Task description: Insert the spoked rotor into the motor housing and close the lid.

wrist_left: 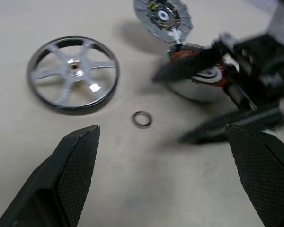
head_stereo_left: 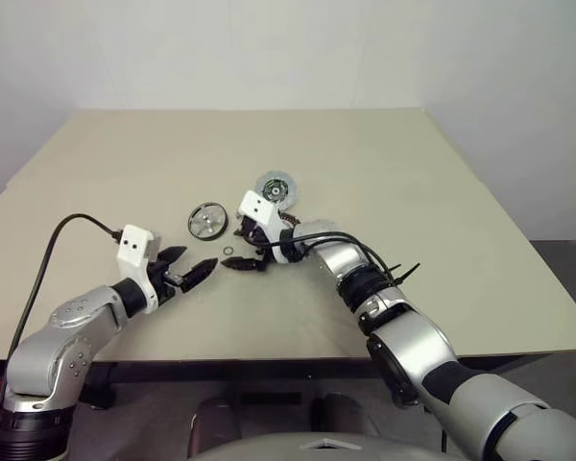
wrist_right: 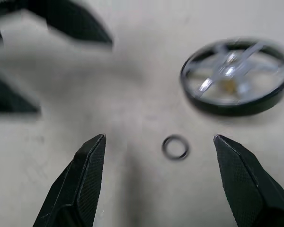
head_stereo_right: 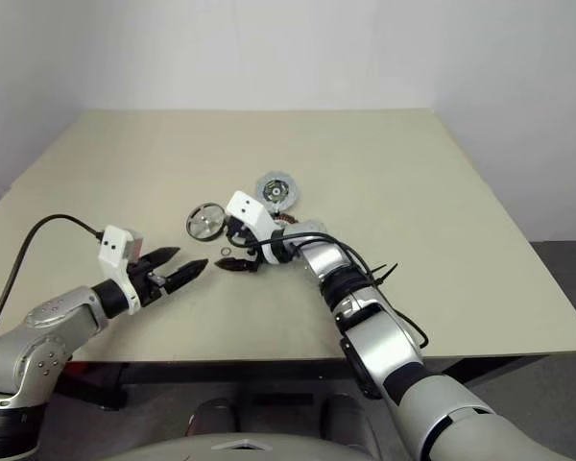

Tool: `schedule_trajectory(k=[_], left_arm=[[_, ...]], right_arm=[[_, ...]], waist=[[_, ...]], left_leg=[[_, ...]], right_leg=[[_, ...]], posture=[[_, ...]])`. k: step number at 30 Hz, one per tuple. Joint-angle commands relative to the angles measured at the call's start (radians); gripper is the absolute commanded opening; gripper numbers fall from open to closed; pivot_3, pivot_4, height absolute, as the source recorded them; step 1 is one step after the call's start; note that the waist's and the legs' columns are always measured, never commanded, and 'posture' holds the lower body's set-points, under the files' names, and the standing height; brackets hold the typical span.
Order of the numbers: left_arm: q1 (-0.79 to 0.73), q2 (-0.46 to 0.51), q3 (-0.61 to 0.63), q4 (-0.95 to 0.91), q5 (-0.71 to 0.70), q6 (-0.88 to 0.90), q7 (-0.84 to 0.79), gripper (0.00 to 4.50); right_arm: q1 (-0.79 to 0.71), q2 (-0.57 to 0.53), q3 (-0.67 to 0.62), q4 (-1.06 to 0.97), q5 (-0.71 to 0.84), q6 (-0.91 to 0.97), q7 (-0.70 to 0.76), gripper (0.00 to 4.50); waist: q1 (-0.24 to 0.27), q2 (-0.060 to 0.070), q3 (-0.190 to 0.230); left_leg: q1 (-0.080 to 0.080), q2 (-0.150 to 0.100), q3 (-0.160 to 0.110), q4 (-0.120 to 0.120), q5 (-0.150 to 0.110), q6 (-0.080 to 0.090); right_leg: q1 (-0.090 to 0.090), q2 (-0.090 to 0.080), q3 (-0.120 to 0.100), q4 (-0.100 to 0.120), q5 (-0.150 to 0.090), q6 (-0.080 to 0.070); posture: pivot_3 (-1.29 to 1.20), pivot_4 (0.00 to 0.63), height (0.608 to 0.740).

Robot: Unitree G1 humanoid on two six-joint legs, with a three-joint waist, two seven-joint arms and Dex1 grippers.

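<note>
Left eye view: spoked rotor [head_stereo_left: 207,220] mid-table, unobstructed.

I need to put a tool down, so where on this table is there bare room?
The far half of the table, beyond the lid, is bare, as is the right side past the right arm. It is crowded mid-table: the wheel, small ring, motor housing and both open claws, left and right, sit close together.
</note>
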Motion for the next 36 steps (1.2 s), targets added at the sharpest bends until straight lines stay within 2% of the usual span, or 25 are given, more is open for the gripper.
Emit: schedule_trajectory(k=[1,6,18,28,36], left_arm=[[-0.034,0.003,-0.010,0.002,0.027,-0.040,-0.003,4.50],[-0.061,-0.009,-0.020,0.041,0.070,-0.095,-0.006,4.50],[-0.141,-0.074,-0.177,0.241,0.267,-0.317,-0.046,4.50],[-0.148,-0.087,-0.187,0.321,0.316,-0.380,-0.062,4.50],[-0.158,-0.144,-0.197,0.375,0.324,-0.396,-0.052,4.50]], right_arm=[[-0.033,-0.013,-0.052,-0.112,0.068,0.033,0.029,4.12],[-0.047,-0.047,-0.105,-0.194,0.125,0.100,0.028,4.12],[-0.141,-0.168,-0.243,-0.186,0.200,0.143,-0.038,4.12],[-0.134,-0.188,-0.247,-0.184,0.206,0.140,-0.067,4.12],[-0.138,-0.183,-0.243,-0.171,0.206,0.135,-0.068,4.12]], waist=[[0.000,0.000,0.000],[0.000,0.000,0.000],[0.002,0.000,0.000],[0.002,0.000,0.000],[0.003,0.000,0.000]], left_leg=[[0.000,0.000,0.000,0.000,0.000,0.000],[0.000,0.000,0.000,0.000,0.000,0.000],[-0.001,0.000,0.000,-0.001,0.003,-0.004],[-0.002,0.000,0.000,-0.002,0.004,-0.007],[-0.002,-0.001,0.000,-0.002,0.004,-0.007]], right_leg=[[0.000,0.000,0.000,0.000,0.000,0.000],[0.000,0.000,0.000,0.000,0.000,0.000],[-0.001,0.000,0.000,0.000,0.000,0.000],[-0.001,0.000,0.000,0.000,0.000,0.000],[-0.001,0.000,0.000,0.000,0.000,0.000]], posture=[[0.00,0.000,0.740],[0.00,0.000,0.740],[0.00,0.000,0.740],[0.00,0.000,0.740],[0.00,0.000,0.740]])
